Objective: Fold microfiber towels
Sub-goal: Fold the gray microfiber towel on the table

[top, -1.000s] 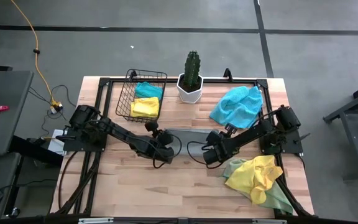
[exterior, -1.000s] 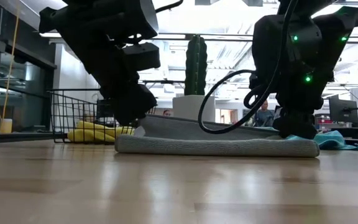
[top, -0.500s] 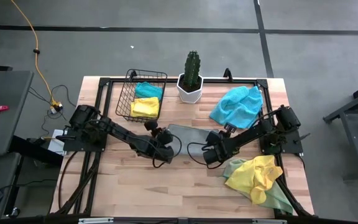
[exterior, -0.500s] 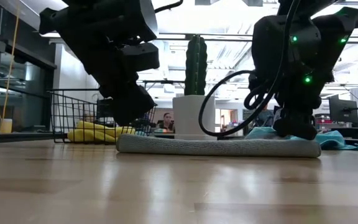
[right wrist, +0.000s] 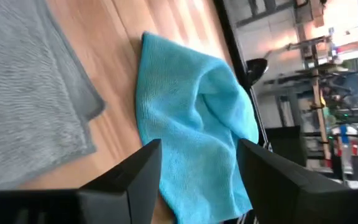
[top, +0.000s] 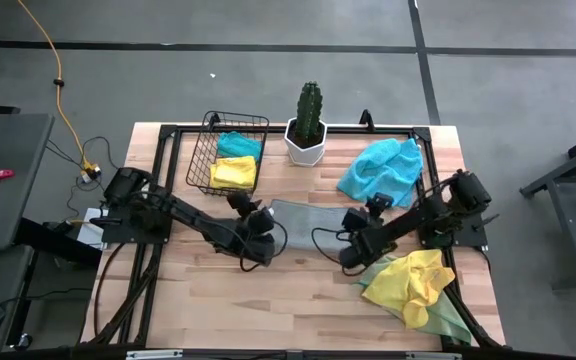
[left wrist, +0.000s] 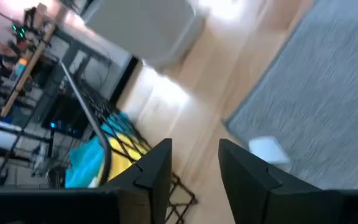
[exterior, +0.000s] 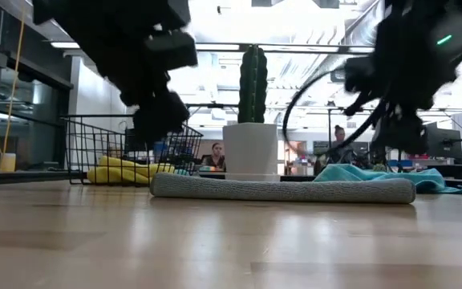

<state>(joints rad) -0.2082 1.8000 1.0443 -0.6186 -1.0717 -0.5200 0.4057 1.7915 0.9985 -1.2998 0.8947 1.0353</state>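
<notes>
A grey microfiber towel [top: 310,218] lies folded flat on the table's middle, seen as a thick low slab in the low view [exterior: 283,189]. My left gripper [top: 258,250] hovers open just above its left end [left wrist: 194,168]. My right gripper [top: 351,255] hovers open above its right end [right wrist: 197,177]. Both show raised clear of the cloth in the low view, the left gripper [exterior: 160,132] and the right gripper [exterior: 403,140]. A crumpled turquoise towel [top: 380,168] lies at the far right. A yellow towel [top: 413,280] lies on a pale green one [top: 450,320] at the near right.
A wire basket [top: 204,160] at the far left holds a folded turquoise towel [top: 238,143] and a folded yellow one [top: 233,172]. A cactus in a white pot [top: 309,128] stands at the far edge behind the grey towel. Bare wood lies toward the near left.
Both grippers have let go of the grey towel and risen clear of it. The towel's raised upper layer has dropped flat onto the lower one, and the folded towel stays in place.
</notes>
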